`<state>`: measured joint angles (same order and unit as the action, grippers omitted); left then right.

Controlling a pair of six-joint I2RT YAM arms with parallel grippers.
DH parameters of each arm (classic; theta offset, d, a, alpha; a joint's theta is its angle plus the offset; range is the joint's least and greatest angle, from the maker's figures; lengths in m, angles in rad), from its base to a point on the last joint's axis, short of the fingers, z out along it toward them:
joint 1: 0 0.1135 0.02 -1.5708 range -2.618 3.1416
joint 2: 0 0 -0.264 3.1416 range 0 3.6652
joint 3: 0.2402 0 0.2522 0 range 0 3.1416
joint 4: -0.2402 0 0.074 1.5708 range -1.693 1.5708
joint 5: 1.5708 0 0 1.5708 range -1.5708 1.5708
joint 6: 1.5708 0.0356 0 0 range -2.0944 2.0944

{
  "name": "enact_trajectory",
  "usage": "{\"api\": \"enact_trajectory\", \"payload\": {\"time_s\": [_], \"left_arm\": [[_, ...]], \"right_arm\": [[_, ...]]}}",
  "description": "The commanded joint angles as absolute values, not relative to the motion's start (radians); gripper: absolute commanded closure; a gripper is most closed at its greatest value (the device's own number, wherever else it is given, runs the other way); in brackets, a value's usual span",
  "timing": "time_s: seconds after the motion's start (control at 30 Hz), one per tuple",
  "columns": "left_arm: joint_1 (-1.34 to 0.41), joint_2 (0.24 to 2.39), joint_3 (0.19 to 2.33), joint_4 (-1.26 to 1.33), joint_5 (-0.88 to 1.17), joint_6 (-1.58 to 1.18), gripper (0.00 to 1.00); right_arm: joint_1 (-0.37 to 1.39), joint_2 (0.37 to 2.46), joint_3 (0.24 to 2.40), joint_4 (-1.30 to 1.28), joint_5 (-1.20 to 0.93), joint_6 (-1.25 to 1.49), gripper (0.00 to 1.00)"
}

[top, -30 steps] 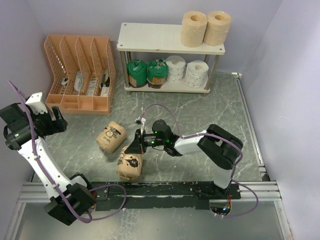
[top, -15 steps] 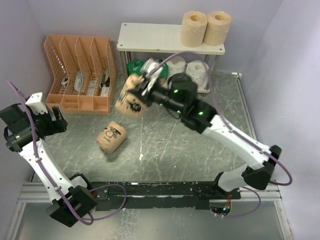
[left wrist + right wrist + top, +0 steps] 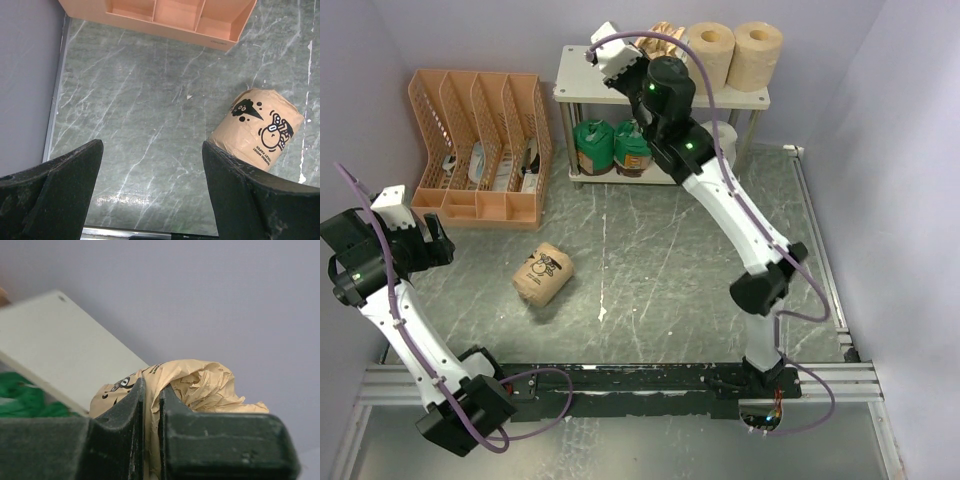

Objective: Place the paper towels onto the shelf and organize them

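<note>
My right claw (image 3: 151, 396) is clenched on the wrapper end of one printed roll (image 3: 192, 382). It is at the upper middle of the top view, over the top board of the shelf (image 3: 610, 78), beside two upright plain tan rolls (image 3: 732, 55). The lower board carries green-topped rolls (image 3: 612, 148). The other printed roll (image 3: 543, 273) lies sideways on the desk (image 3: 670, 260), its axis diagonal. My left claw (image 3: 150, 185) is released.
</note>
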<state>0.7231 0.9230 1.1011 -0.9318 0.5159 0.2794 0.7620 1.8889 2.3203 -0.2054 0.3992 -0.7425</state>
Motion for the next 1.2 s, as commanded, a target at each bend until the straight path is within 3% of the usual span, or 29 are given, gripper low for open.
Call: {"api": "enact_trajectory", "payload": {"time_s": [0.0,0.23,0.87,0.9,0.97,1.07,1.17], "left_arm": [[0.734,0.894,1.096,-0.904,0.497,0.264,0.08],[0.734,0.896,1.094,-0.9,0.482,0.256,0.08],[0.734,0.891,1.094,-0.9,0.481,0.257,0.07],[0.734,0.891,1.094,-0.899,0.481,0.256,0.07],[0.734,0.892,1.094,-0.902,0.482,0.257,0.07],[0.734,0.894,1.095,-0.901,0.482,0.258,0.07],[0.733,0.894,1.093,-0.901,0.484,0.259,0.07]], "right_arm": [[0.658,2.004,2.431,-0.086,0.398,-0.947,1.0],[0.585,2.087,2.475,0.004,0.253,-0.923,1.0],[0.512,2.25,2.501,0.137,0.163,-0.789,1.0],[0.512,2.249,2.497,0.152,0.161,-0.782,0.91],[0.512,2.25,2.498,0.172,0.158,-0.765,0.48],[0.514,2.239,2.5,0.197,0.154,-0.731,0.04],[0.521,2.184,2.436,0.261,0.14,-0.686,0.0]]}}
